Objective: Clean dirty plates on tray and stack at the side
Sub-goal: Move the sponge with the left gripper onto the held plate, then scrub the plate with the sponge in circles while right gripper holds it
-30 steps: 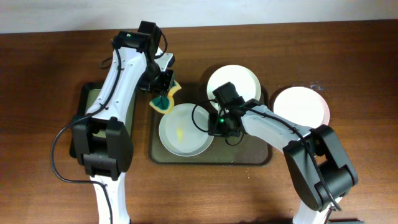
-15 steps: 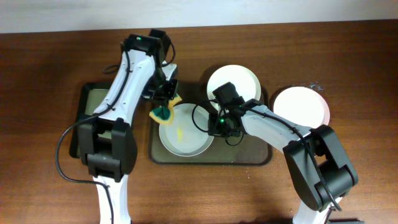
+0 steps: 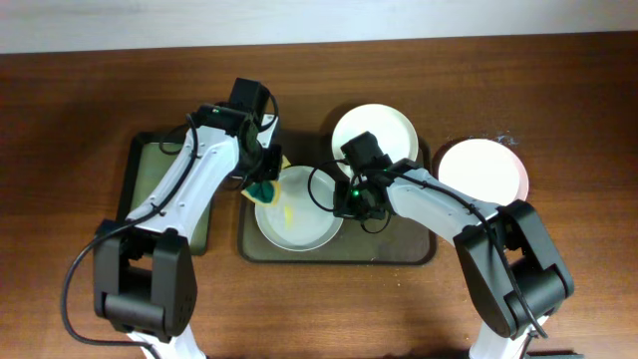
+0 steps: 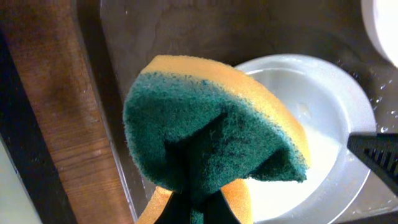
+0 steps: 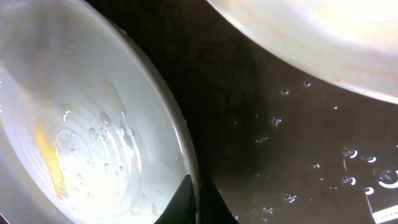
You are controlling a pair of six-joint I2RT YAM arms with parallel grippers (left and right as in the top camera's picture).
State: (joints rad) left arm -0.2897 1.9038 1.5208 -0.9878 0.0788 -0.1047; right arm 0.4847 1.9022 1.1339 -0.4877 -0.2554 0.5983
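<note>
A white plate [image 3: 295,211] with a yellow smear lies at the left of the dark tray [image 3: 399,251]. It also shows in the right wrist view [image 5: 81,124] and the left wrist view [image 4: 323,124]. My right gripper [image 3: 346,207] is shut on its right rim [image 5: 194,186]. My left gripper [image 3: 261,181] is shut on a yellow and green sponge [image 4: 211,124], held over the plate's left edge. A second plate [image 3: 375,130] lies at the tray's back. A third plate [image 3: 482,172] sits on the table to the right of the tray.
A smaller black-rimmed tray [image 3: 140,170] with a greenish inside lies to the left, partly under my left arm. Water drops [image 5: 311,162] dot the dark tray's floor. The wooden table [image 3: 558,90] runs all round.
My left gripper has brought the sponge down and toward the tray's front, from above the tray's back left corner onto the smeared plate's left edge. The right arm has not moved.
</note>
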